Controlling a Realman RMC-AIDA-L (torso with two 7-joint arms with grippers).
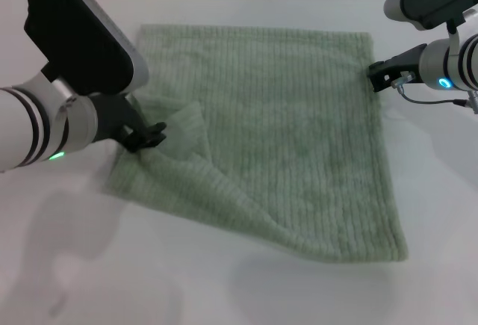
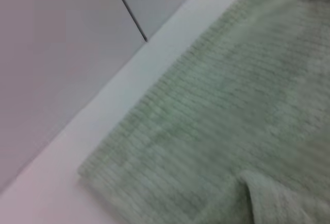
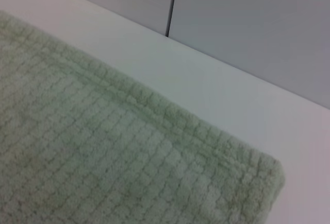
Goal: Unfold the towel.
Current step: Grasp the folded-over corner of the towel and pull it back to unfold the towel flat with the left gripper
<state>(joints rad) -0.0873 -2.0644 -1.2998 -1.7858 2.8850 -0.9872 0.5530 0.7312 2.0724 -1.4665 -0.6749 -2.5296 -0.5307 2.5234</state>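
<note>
Nearest edge of the towel: pale mint plush with fine parallel ribs, lying mostly flat on the white table, roughly square, hemmed at the far border. Its near-left part is rumpled, with a fold raised toward the left side. Left gripper, black fingers opening at that raised fold at the towel's left edge. Right gripper, dark, at the towel's far-right corner; whether its fingers are parted or grip the cloth cannot be told.
</note>
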